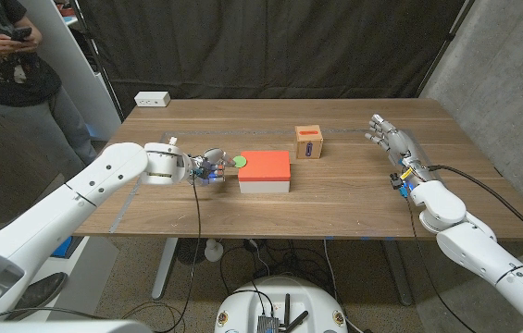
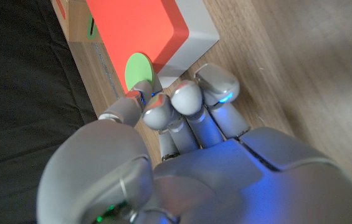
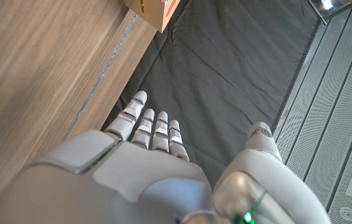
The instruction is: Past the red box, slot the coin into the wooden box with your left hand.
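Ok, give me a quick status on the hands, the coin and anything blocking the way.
Left hand pinches green coin. Right hand open, idle. Red box sits between coin and wooden box; coin not yet slotted.

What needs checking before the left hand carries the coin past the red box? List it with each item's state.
1. Coin held: ok, the left hand pinches the green coin in its fingertips.
2. Coin off the table: ok; it hangs by the red box at its left edge.
3. Path past the red box: not ok yet, the box stands between the hand and the wooden box.
4. Slot reachable: ok, the wooden box stands upright behind the red box, its slot bare.
5. Right hand out of the way: ok, open and apart at the table's right side.
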Controlling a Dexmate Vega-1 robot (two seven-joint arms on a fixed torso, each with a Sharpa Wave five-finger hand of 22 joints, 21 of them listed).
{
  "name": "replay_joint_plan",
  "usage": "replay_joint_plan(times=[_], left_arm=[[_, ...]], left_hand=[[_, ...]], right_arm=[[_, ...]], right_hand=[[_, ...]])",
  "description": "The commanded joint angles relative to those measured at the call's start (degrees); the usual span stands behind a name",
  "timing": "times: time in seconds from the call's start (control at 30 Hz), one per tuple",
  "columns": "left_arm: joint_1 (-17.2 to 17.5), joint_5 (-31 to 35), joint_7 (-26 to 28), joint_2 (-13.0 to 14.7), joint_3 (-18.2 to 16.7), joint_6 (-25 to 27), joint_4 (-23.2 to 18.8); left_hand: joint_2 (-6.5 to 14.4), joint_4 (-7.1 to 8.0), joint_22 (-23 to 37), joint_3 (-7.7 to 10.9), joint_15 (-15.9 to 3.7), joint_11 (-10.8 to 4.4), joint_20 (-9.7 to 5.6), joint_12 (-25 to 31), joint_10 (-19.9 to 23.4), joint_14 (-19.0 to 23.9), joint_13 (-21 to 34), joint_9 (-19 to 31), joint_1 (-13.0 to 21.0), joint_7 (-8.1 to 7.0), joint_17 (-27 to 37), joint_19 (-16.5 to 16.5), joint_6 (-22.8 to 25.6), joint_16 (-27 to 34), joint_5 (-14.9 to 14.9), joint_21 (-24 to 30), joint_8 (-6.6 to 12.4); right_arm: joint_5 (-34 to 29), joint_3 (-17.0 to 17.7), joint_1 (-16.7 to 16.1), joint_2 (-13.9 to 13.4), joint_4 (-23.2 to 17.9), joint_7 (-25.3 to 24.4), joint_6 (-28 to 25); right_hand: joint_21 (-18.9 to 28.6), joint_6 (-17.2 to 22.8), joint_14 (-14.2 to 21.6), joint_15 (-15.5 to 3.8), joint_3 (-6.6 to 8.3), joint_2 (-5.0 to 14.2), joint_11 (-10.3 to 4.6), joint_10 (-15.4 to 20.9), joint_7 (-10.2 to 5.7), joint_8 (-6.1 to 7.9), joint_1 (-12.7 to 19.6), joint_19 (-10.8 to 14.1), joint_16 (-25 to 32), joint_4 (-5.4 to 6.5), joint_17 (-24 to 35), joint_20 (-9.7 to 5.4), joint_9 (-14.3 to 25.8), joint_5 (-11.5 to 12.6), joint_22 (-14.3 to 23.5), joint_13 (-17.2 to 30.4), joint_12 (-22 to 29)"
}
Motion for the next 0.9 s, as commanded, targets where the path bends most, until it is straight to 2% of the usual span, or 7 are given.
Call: replay_joint_plan(times=[0.03,0.5,0.9], left_arm=[[2.8,2.9,0.9,1.1,-0.7,-3.5,-3.2],[7.3,8.5,-0.3,2.9,-2.7,-9.1,-7.0],[11.3,14.5,-1.3,3.9,-5.0,-14.4,-10.3]], left_hand=[[1.4,0.13,0.2,-0.09,0.18,0.28,-0.72,0.3,-0.2,-0.3,0.6,1.8,1.8,1.96,0.1,-0.4,3.6,0.1,0.3,0.4,3.60],[1.4,0.15,0.3,-0.65,0.18,0.48,-0.72,-0.2,-0.1,-0.2,0.3,1.3,2.8,2.18,0.3,-0.8,3.3,0.2,0.3,0.4,4.65],[1.4,0.29,0.3,-1.12,0.18,0.65,-0.73,-0.1,-0.3,-0.4,0.9,0.9,3.3,2.15,0.7,-1.0,2.9,0.1,0.4,0.5,5.35]], right_arm=[[-0.4,0.1,-0.5,-0.2,-0.8,-0.4,-0.3],[-1.5,0.6,-1.8,-0.3,-2.7,-1.9,-0.7],[-2.4,1.4,-4.3,-0.3,-5.4,-3.6,-0.9]], right_hand=[[0.0,0.3,0.1,0.32,0.29,-0.19,0.08,0.4,0.11,0.05,0.7,0.2,0.3,-0.05,0.0,0.23,0.2,-0.2,0.1,0.2,0.3],[0.0,0.3,0.1,0.33,0.29,-0.17,0.10,0.3,0.13,0.06,0.7,0.1,0.3,-0.03,0.0,0.27,0.2,-0.1,0.1,0.2,0.3],[0.0,0.3,0.1,0.32,0.29,-0.15,0.09,0.3,0.17,0.05,0.7,0.1,0.3,-0.02,0.0,0.27,0.2,-0.1,0.1,0.2,0.3]])
